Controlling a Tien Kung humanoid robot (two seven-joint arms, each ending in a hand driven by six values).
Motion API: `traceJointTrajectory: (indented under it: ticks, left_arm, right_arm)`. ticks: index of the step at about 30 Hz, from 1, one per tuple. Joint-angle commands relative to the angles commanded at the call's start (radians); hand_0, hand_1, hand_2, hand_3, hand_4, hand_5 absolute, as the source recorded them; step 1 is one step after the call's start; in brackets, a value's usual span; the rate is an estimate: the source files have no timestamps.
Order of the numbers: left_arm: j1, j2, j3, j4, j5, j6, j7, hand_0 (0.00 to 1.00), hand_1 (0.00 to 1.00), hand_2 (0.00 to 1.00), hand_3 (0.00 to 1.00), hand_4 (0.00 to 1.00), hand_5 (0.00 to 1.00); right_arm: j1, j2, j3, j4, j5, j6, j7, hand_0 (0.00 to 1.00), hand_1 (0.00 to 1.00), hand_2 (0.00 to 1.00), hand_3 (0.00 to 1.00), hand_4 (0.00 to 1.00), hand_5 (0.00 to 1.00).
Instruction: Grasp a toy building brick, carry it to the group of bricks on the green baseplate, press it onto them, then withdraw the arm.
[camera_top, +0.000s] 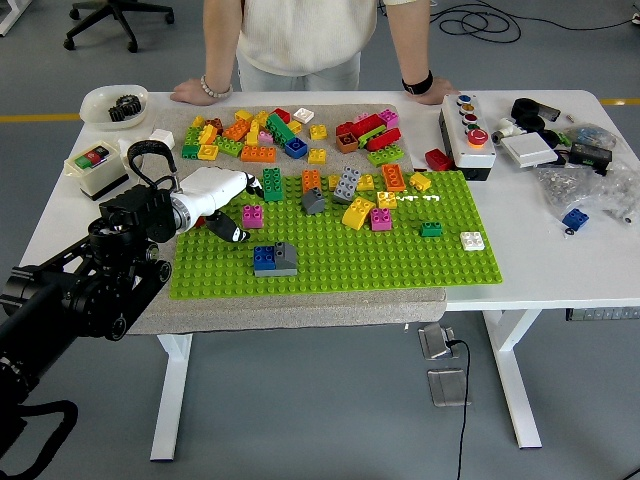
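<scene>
- The left hand hung over the baseplate's left edge, its white shell pointing right toward the green brick.
- Its fingers were loosely curled, grasping nothing that could be seen; a red piece showed just under the palm, contact unclear.
- A pink brick sat just right of the fingers, apart from them.
- The blue-and-grey group stood on the baseplate below the hand, untouched.
- Loose bricks lay on the bench beyond the baseplate.
- A person's hands rested flat on the bench's far edge.
</scene>
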Motion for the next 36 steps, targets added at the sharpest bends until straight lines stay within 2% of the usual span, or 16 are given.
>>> traceJointTrajectory:
  ticks: [12, 21, 22, 23, 27, 29, 36]
  left_arm:
    - [-0.042, -0.02, 0.007, 0.071, 0.0, -0.052, 0.028, 0.859, 0.827, 0.769, 0.796, 0.869, 0.167]
    - [-0.063, -0.03, 0.017, 0.111, 0.0, -0.071, 0.048, 0.853, 0.817, 0.755, 0.779, 0.867, 0.176]
    - [-0.065, -0.031, 0.017, 0.114, 0.0, -0.073, 0.05, 0.844, 0.806, 0.737, 0.717, 0.83, 0.187]
    - [-0.068, -0.032, 0.018, 0.116, 0.0, -0.075, 0.052, 0.844, 0.806, 0.737, 0.717, 0.83, 0.187]
    - [-0.073, -0.034, 0.011, 0.106, 0.0, -0.093, 0.058, 0.844, 0.806, 0.737, 0.717, 0.83, 0.187]
    - [-0.074, -0.035, 0.0, 0.091, 0.0, -0.108, 0.061, 0.839, 0.797, 0.733, 0.685, 0.82, 0.189]
    - [-0.067, -0.035, -0.038, 0.016, 0.0, -0.186, 0.081, 0.836, 0.792, 0.734, 0.697, 0.825, 0.192]
  right_arm:
    - [0.004, -0.001, -0.001, 0.0, 0.0, 0.0, 0.0, 0.737, 0.64, 0.691, 0.553, 0.799, 0.498]
    - [0.002, -0.002, -0.001, 0.0, -0.005, 0.001, 0.0, 0.738, 0.64, 0.691, 0.555, 0.801, 0.497]
    - [0.002, -0.002, -0.001, 0.0, -0.005, 0.001, 0.0, 0.737, 0.64, 0.691, 0.555, 0.802, 0.498]
    - [0.003, -0.003, -0.002, 0.0, -0.006, 0.001, 0.0, 0.737, 0.64, 0.691, 0.555, 0.802, 0.498]
    - [0.002, -0.002, -0.002, 0.0, -0.006, 0.001, 0.0, 0.737, 0.64, 0.691, 0.555, 0.802, 0.498]
    - [0.002, -0.002, -0.002, 0.0, -0.007, 0.002, 0.0, 0.736, 0.64, 0.691, 0.555, 0.802, 0.499]
    - [0.001, -0.002, -0.001, 0.0, -0.008, 0.001, 0.0, 0.738, 0.641, 0.691, 0.555, 0.804, 0.502]
